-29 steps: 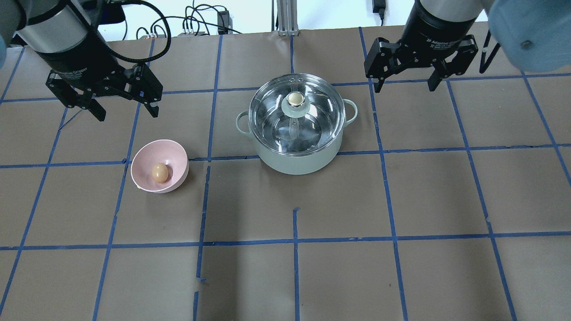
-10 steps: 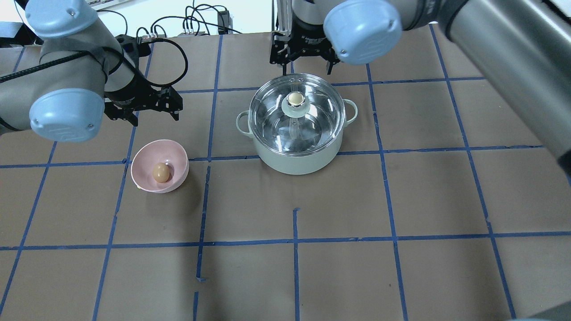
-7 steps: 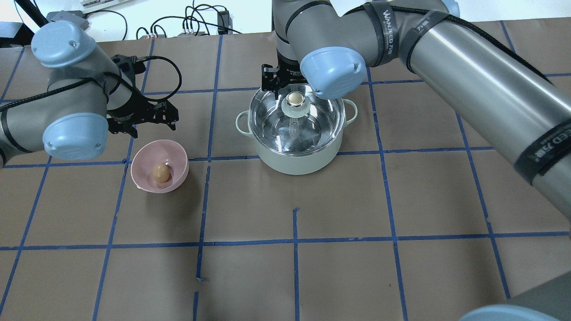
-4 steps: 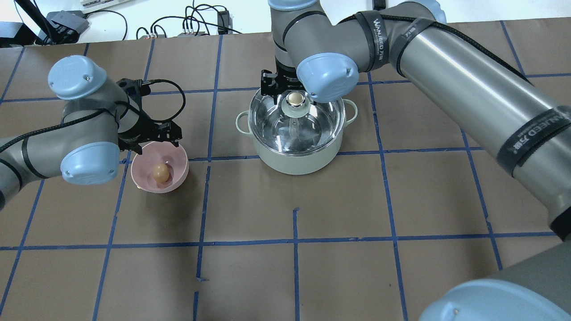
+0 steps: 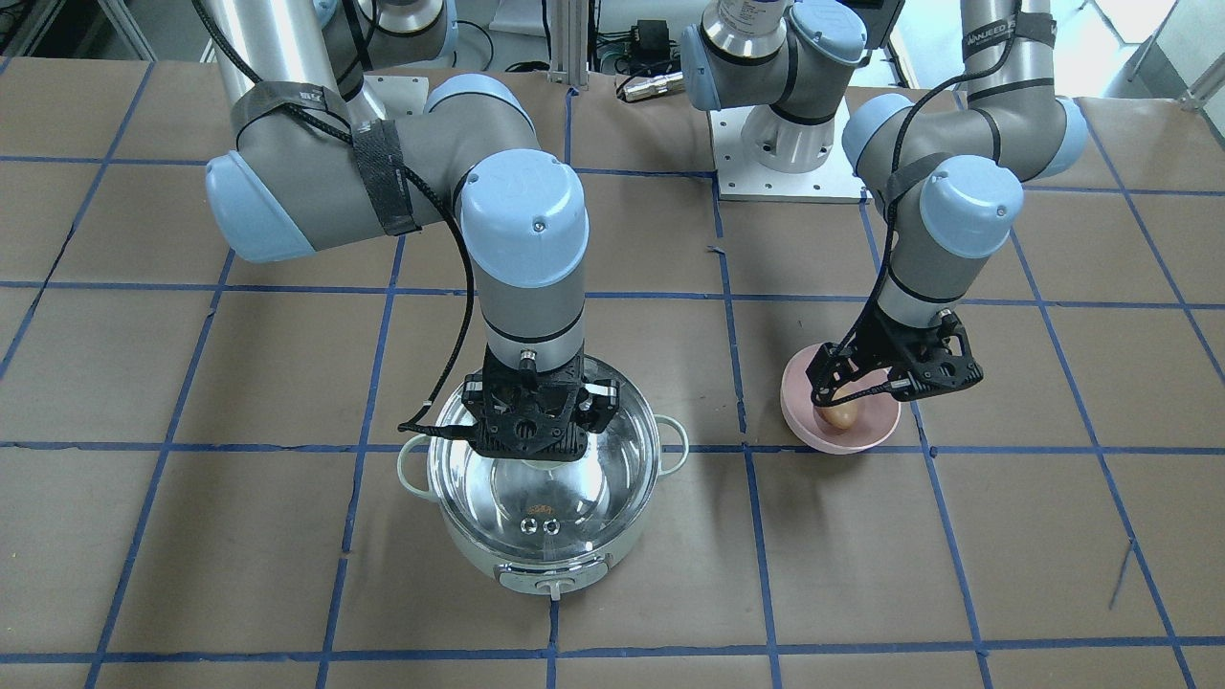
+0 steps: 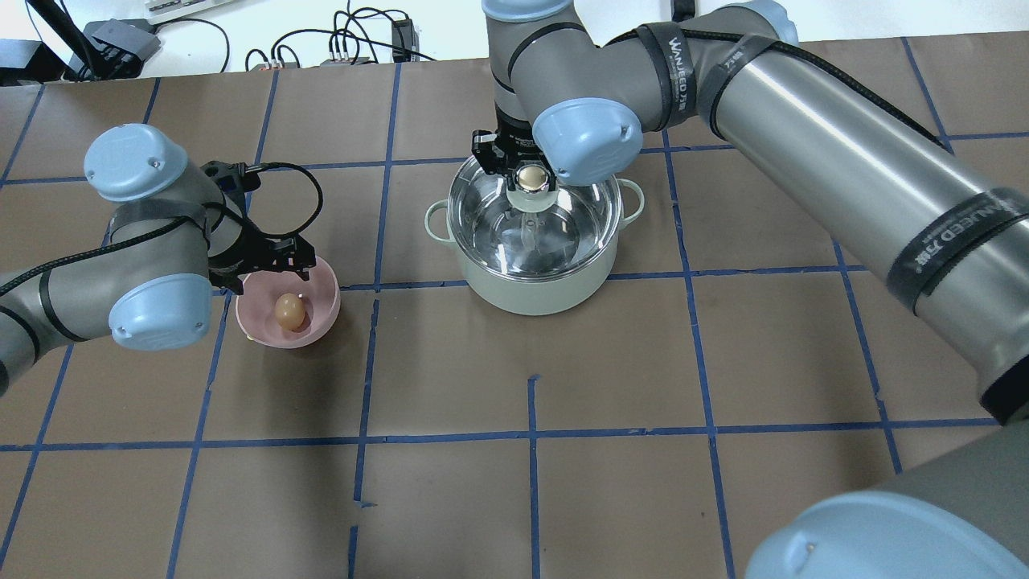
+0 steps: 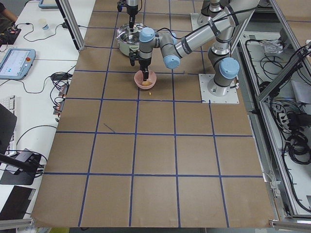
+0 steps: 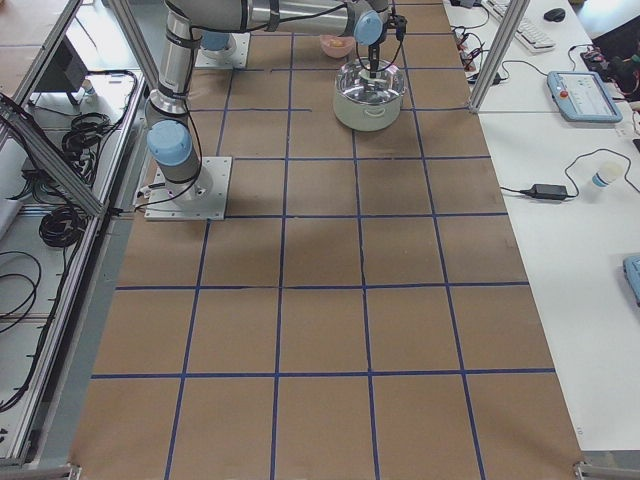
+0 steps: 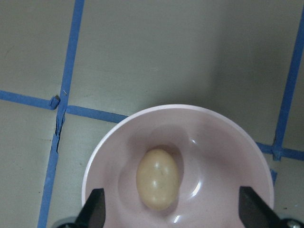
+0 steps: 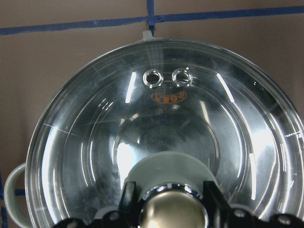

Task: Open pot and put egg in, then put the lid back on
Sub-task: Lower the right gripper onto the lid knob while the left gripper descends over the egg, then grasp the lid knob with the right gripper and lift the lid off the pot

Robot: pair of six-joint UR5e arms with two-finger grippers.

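Right jaws about half closed, pads (image 10: 128,202) closing in on both sides of the knob (image 6: 530,178) of the lid (image 6: 575,217), which sits seated on the pot (image 6: 530,293) at the far middle of the bench (image 6: 643,482). Left jaws wide open, holding nothing, tips low over the pink bowl (image 6: 325,301) left of the pot. They straddle the egg (image 6: 288,310) lying in the bowl's bottom, clear of it on both sides.
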